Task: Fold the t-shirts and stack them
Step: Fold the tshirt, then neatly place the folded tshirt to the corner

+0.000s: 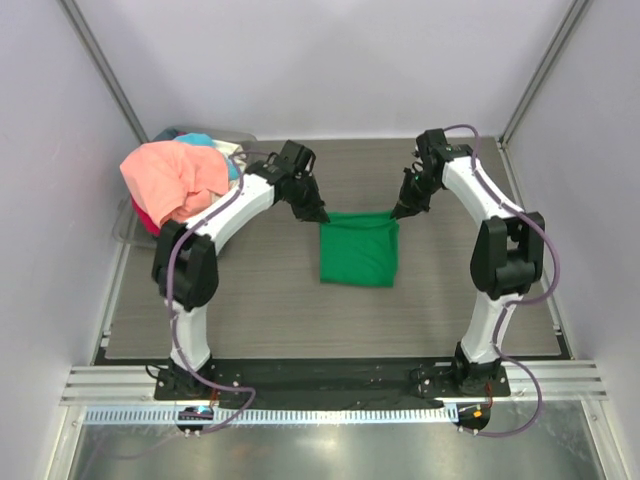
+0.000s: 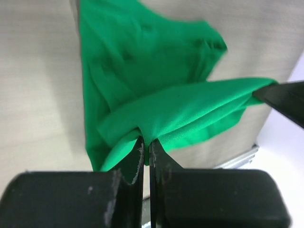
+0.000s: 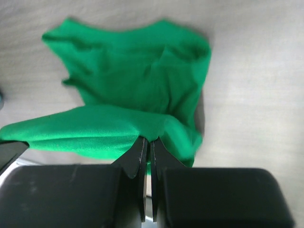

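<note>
The table [image 1: 250, 320] carries a heap of other shirts [image 1: 175, 180] at its far left corner and the green shirt [image 1: 358, 255] mid-table. The left gripper [image 1: 322, 217] and right gripper [image 1: 397, 212] are each clamped on a far corner, the edge stretched between them. If either pinch slips, I'd expect the edge to drop and the fold to go crooked. No writing is readable.

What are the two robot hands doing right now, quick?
Left gripper: closed, holding the green shirt.
Right gripper: closed, holding the same green shirt.
</note>
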Controlling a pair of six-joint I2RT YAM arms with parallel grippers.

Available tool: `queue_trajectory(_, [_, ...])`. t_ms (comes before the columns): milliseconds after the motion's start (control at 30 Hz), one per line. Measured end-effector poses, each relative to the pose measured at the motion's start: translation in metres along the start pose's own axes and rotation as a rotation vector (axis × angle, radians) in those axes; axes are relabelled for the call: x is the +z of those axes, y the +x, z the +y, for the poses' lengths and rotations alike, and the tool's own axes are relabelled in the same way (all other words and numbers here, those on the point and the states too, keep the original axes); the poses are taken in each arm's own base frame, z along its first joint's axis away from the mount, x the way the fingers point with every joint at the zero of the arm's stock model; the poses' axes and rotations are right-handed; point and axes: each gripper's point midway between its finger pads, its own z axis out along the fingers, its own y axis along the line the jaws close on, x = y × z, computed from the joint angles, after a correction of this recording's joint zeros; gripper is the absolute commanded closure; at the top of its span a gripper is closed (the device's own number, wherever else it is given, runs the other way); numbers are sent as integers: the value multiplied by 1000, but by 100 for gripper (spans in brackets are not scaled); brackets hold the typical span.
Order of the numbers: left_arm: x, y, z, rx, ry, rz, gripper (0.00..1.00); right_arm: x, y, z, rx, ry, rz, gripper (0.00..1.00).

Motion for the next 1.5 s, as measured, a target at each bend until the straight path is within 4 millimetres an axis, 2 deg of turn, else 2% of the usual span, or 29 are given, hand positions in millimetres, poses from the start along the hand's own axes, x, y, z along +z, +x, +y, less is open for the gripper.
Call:
queue_trajectory(167, [39, -29, 12, -13, -33, 32, 100, 30, -24, 0, 6, 15, 8, 99])
queue_trajectory(300, [61, -48, 17, -17, -48, 37, 100, 50, -40, -1, 9, 27, 6, 98])
queue_trajectory(400, [76, -59, 20, -20, -57, 44, 94, 62, -52, -2, 10, 36, 0, 84])
queue_trajectory(433, [80, -63, 21, -23, -57, 44, 87, 66, -55, -2, 11, 39, 0, 79])
queue_trajectory(467, [83, -65, 23, -24, -60, 44, 79, 70, -59, -2, 11, 41, -6, 63])
queue_trajectory(500, [86, -69, 24, -28, -62, 46, 71, 73, -64, -3, 16, 45, -13, 54])
queue_trajectory(533, [88, -74, 25, -31, -63, 44, 57, 75, -69, -3, 15, 50, -21, 43])
queue_trajectory(567, [89, -80, 26, -36, -62, 40, 40, 76, -74, -5, 11, 57, -34, 18])
queue_trajectory(600, [89, -86, 26, -34, -58, 34, 22, 75, -79, -7, 16, 64, -49, 5])
queue_trajectory(633, [88, -93, 24, -32, -50, 21, 0, 73, -83, -10, 20, 73, -61, 0])
queue_trajectory(767, [65, -112, 17, -17, -27, -29, 0, 57, -100, -18, 19, 88, -145, 0])
queue_trajectory(833, [47, -114, 14, -3, -22, -55, 0, 45, -97, -21, 18, 77, -184, 0])
queue_trajectory(900, [23, -108, 12, 12, -18, -71, 0, 31, -86, -23, 19, 54, -204, 0])
queue_trajectory(1000, [-20, -84, 15, 23, -21, -78, 0, 20, -66, -18, 4, -19, -220, 0])
queue_trajectory(1100, [-58, -60, 24, 47, -21, -115, 0, 28, -46, -12, -16, -102, -214, 0])
queue_trajectory(1133, [-73, -48, 31, 53, -27, -128, 0, 35, -38, -13, -21, -125, -202, 0])
queue_trajectory(1267, [-112, -14, 57, 77, -62, -177, 0, 63, -5, -23, -15, -144, -118, 0])
queue_trajectory(1400, [-131, 11, 87, 95, -114, -209, 0, 76, 0, -24, -22, -158, -109, 2])
queue_trajectory(1500, [-136, 32, 112, 97, -167, -199, 0, 83, -5, -24, -31, -168, -123, 14])
